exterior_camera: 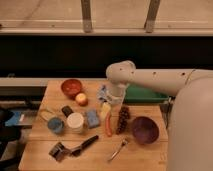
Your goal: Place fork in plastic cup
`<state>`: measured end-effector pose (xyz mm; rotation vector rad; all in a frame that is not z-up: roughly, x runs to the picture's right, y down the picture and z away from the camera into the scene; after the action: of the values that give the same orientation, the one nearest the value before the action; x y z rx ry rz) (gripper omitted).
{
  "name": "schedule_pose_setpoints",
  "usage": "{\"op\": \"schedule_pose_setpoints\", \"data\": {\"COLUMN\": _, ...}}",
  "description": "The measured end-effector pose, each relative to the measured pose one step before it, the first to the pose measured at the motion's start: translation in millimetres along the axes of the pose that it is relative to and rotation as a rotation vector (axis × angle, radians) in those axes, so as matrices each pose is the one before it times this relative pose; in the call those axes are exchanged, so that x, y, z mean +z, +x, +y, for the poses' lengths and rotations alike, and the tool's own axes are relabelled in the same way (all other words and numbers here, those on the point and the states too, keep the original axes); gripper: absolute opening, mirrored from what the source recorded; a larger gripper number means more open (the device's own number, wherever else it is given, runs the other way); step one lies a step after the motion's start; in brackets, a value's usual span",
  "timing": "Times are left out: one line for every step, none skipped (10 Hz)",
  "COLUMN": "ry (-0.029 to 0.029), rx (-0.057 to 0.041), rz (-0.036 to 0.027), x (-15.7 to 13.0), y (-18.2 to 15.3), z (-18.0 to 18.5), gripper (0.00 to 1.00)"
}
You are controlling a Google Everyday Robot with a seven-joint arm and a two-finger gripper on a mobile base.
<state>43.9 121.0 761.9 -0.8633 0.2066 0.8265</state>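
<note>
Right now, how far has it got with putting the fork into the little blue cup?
Nothing looks done yet: the fork lies on the table near the front edge, and the blue cup stands apart, toward the left side. In hand: the gripper hangs over the table's middle, behind the fork. Left: reach, grasp, carry, drop it in.

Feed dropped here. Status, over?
Gripper open, over table centre. Fork lying at front edge, untouched. Blue cup far left; white cup beside it, carrot between gripper and fork.

Wooden table (100, 162), dark wall (50, 55), window posts (87, 15) above
</note>
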Motion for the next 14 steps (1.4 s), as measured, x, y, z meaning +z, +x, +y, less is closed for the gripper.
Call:
{"op": "schedule_pose_setpoints", "data": {"ry": -0.00914, "rx": 0.00607, "rz": 0.01229, "x": 5.07, "y": 2.61, "z": 1.29, "gripper": 0.8}}
{"op": "schedule_pose_setpoints", "data": {"ry": -0.01515, "rx": 0.00908, "rz": 0.01771, "x": 10.59, "y": 3.75, "z": 1.75, "gripper": 0.8}}
{"op": "schedule_pose_setpoints", "data": {"ry": -0.02411, "rx": 0.01953, "rz": 0.02482, "x": 18.19, "y": 8.05, "z": 0.99, "gripper": 0.8}}
{"op": "schedule_pose_setpoints", "data": {"ry": -0.01569, "rx": 0.01854, "rz": 0.01163, "x": 12.38, "y": 5.98, "z": -0.08, "gripper": 0.8}}
{"op": "schedule_pose_setpoints", "data": {"ry": -0.01713, "rx": 0.03197, "rz": 0.0236, "x": 13.57, "y": 10.93, "z": -0.78, "gripper": 0.8}}
{"op": "schedule_pose_setpoints", "data": {"ry": -0.00979, "rx": 0.02538, "rz": 0.01439, "x": 6.26, "y": 8.08, "z": -0.41, "gripper": 0.8}}
{"op": "schedule_pose_setpoints", "data": {"ry": -0.0057, "rx": 0.02189, "rz": 0.00853, "x": 2.93, "y": 7.15, "z": -0.86, "gripper": 0.8}}
{"op": "schedule_pose_setpoints", "data": {"ry": -0.00624, "rx": 0.03114, "rz": 0.0104, "x": 3.26, "y": 11.65, "z": -3.45, "gripper": 0.8}}
{"op": "schedule_pose_setpoints", "data": {"ry": -0.00356, "rx": 0.02478, "rz": 0.00688, "x": 2.41, "y": 7.01, "z": -3.12, "gripper": 0.8}}
{"op": "schedule_pose_setpoints", "data": {"ry": -0.00399, "rx": 0.01866, "rz": 0.00517, "x": 2.59, "y": 4.91, "z": -0.62, "gripper": 0.8}}
{"op": "schedule_pose_setpoints", "data": {"ry": -0.00381, "rx": 0.01422, "rz": -0.00003, "x": 0.99, "y": 3.52, "z": -1.15, "gripper": 0.8}}
{"op": "schedule_pose_setpoints", "data": {"ry": -0.00406, "rx": 0.01925, "rz": 0.00267, "x": 2.44, "y": 4.89, "z": -4.08, "gripper": 0.8}}
{"op": "schedule_pose_setpoints", "data": {"ry": -0.00547, "rx": 0.02155, "rz": 0.00879, "x": 5.12, "y": 4.3, "z": -5.12, "gripper": 0.8}}
{"op": "schedule_pose_setpoints", "data": {"ry": -0.004, "rx": 0.01014, "rz": 0.0099, "x": 5.14, "y": 1.23, "z": -2.42, "gripper": 0.8}}
